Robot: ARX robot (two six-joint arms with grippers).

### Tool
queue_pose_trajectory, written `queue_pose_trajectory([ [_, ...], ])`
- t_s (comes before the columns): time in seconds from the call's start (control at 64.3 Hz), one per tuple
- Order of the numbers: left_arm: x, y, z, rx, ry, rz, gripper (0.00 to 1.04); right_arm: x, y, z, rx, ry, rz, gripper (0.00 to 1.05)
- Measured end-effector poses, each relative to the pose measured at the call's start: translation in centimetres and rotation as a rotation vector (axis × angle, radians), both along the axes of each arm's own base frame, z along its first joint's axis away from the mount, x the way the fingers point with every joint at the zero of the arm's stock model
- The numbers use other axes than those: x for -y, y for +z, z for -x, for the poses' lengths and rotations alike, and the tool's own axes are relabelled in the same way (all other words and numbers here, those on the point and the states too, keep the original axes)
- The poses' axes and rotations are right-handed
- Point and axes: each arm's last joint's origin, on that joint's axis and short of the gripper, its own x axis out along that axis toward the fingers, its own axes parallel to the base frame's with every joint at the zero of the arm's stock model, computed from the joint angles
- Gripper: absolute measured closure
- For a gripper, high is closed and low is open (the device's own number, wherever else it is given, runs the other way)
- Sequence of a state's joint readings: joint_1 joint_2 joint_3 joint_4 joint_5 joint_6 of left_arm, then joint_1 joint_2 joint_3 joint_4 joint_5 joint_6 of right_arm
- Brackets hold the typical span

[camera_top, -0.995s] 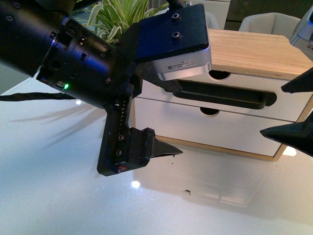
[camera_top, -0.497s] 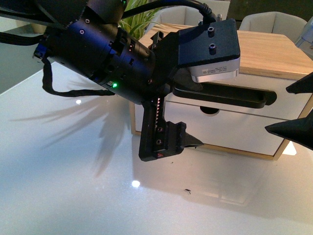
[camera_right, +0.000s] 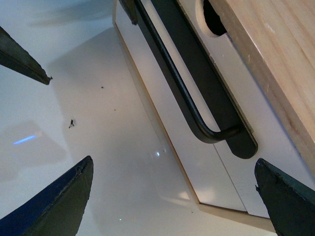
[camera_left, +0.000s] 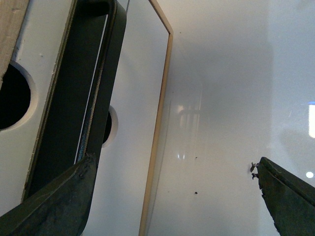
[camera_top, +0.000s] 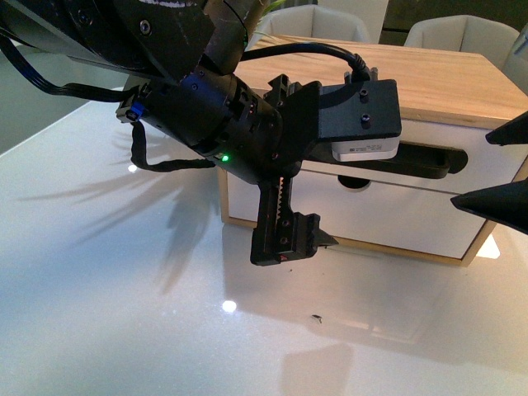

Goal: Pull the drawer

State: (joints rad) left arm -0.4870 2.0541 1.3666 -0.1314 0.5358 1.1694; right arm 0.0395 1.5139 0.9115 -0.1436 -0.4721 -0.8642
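The drawer [camera_top: 487, 169] is the upper one in a small wooden cabinet, white-fronted, with a long black bar handle [camera_top: 429, 163] and a notch in its upper edge. It looks shut. My left gripper [camera_top: 330, 202] is open at the handle's left end. Its lower finger [camera_top: 309, 239] hangs below the handle, and the upper one is hidden behind the wrist camera. In the left wrist view one fingertip [camera_left: 74, 187] overlaps the handle [camera_left: 74, 113], while the other [camera_left: 285, 196] is over the table. My right gripper [camera_top: 472, 169] is open near the handle's right end [camera_right: 216, 132], apart from it.
A plain white lower drawer [camera_top: 396, 214] with only a notch sits under the handled one. The cabinet has a light wood top [camera_top: 445, 74] and stands on a glossy white table [camera_top: 124, 313]. Chairs stand behind it. My left arm [camera_top: 190, 99] crosses the cabinet's left side.
My left arm has swung right and in toward the cabinet, bringing its gripper to the handle's left end. The right gripper has shifted slightly up and to the right.
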Motion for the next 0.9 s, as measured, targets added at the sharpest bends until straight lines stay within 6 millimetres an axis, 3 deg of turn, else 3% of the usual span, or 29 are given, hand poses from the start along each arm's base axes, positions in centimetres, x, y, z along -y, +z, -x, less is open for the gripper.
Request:
queue_pose_trajectory([
  [0.326, -0.3, -0.7, -0.2, -0.015, -0.006, -0.005, 0.07, -1.4, -0.3, -1.0, 0.001, 0.034, -0.006, 0.09],
  [0.731, -0.4, 1.7, -2.2, 0.044, 0.041, 0.008, 0.07, -0.1, 0.2, -1.0, 0.003, 0.01, -0.023, 0.09],
  [0.902, -0.3, 1.6, -2.8, 0.06, 0.054, 0.0, 0.07, 0.1, 0.4, -0.9, 0.008, 0.006, -0.025, 0.09],
])
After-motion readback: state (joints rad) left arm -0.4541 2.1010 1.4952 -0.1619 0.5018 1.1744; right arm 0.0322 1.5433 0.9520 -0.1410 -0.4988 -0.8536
